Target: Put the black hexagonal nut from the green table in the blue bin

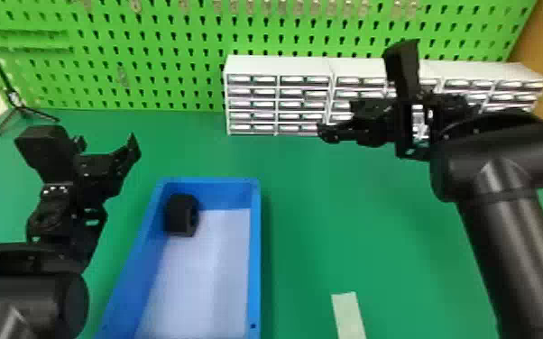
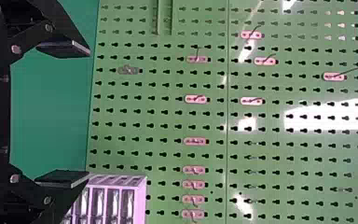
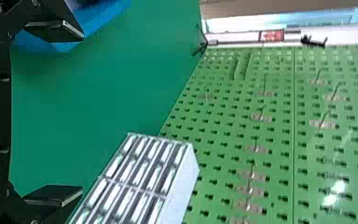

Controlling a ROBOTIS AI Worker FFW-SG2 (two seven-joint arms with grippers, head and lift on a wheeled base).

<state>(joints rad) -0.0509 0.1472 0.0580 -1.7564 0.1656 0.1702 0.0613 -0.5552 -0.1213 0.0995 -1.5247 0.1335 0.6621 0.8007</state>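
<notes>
The black hexagonal nut (image 1: 181, 215) lies inside the blue bin (image 1: 255, 252), in its far left corner. To the left of the bin, my left gripper (image 1: 106, 143) is held up over the green table (image 1: 329, 216), fingers spread. My right gripper (image 1: 358, 97) is raised at the right, in front of the drawer cabinets. The left wrist view has the left gripper (image 2: 64, 113) open with nothing between its fingers. In the right wrist view the right gripper (image 3: 56, 114) is likewise open and holds nothing.
White drawer cabinets (image 1: 279, 65) stand at the table's back, before a green pegboard (image 1: 171, 54). A small tripod stand (image 1: 22, 110) is at the back left. A pale strip (image 1: 348, 313) lies on the table right of the bin.
</notes>
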